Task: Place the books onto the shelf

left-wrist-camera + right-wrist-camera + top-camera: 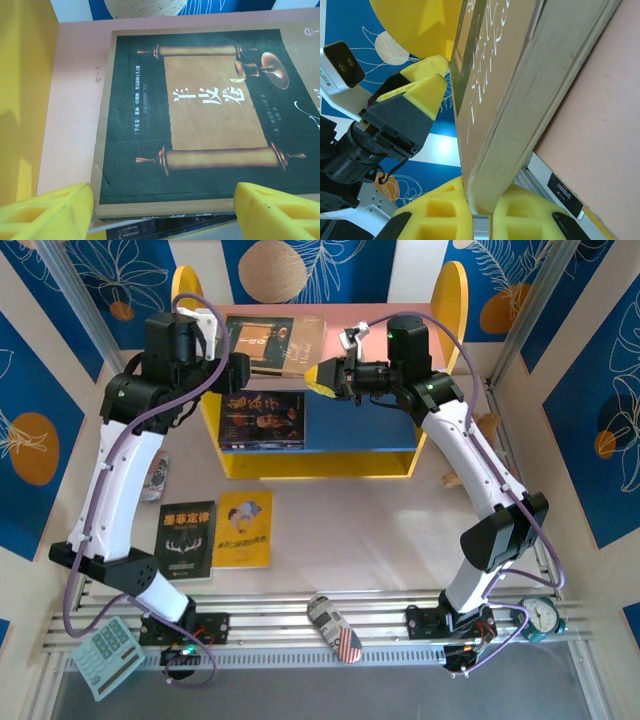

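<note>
While my left gripper (162,207) hung open, its yellow fingers (50,212) spread to either side of the near edge of the scroll-covered book (210,115), my right gripper (481,207) was closed, tips against that book's opposite edge. The book lay flat on the pink top board (75,100), between both grippers.

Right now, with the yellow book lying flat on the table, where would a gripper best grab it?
Probably its right long edge, coming from the right. The yellow book lies flat and thin, so only an edge can be pinched; the black book sits close along its left edge, while the right edge stands free.
</note>
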Controlling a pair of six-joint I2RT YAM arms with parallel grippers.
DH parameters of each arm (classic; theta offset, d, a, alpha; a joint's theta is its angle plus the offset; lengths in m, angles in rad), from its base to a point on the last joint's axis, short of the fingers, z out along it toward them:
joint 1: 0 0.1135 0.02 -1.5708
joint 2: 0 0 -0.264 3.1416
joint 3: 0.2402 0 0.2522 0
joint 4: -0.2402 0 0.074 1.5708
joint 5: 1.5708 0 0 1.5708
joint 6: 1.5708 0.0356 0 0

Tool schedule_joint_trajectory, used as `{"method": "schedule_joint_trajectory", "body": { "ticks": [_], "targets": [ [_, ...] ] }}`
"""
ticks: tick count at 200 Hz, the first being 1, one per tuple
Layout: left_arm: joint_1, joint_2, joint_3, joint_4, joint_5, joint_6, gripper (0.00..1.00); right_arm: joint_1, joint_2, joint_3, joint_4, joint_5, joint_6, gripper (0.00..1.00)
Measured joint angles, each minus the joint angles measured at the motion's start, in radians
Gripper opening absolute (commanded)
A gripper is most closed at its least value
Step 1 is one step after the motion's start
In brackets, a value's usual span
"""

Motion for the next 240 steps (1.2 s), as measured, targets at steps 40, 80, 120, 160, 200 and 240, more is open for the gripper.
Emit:
{"method": "schedule_joint_trajectory", "body": {
  "ticks": [40,80,120,160,200,240],
  "targets": [
    [0.000,0.024,0.025,-0.004,-0.008,-0.003,0.77,-0.003,0.000,0.000,0.000,-0.008,0.000,0.09],
    [0.000,0.027,0.027,-0.005,-0.012,-0.004,0.79,-0.011,0.000,0.000,-0.004,-0.023,-0.003,0.10],
    [-0.001,0.035,0.027,-0.005,-0.010,-0.014,0.83,-0.016,0.000,0.000,-0.010,-0.034,-0.008,0.10],
    [0.000,0.040,0.027,-0.003,0.013,-0.027,0.80,-0.023,0.000,0.006,-0.022,-0.045,-0.011,0.10],
    [0.002,0.037,0.027,-0.004,0.039,-0.046,0.78,-0.025,0.015,0.051,-0.071,-0.056,-0.018,0.10],
    [0.006,-0.029,-0.037,0.002,0.068,-0.066,0.77,-0.024,0.038,0.117,-0.116,-0.066,-0.033,0.10]
  ]
}}
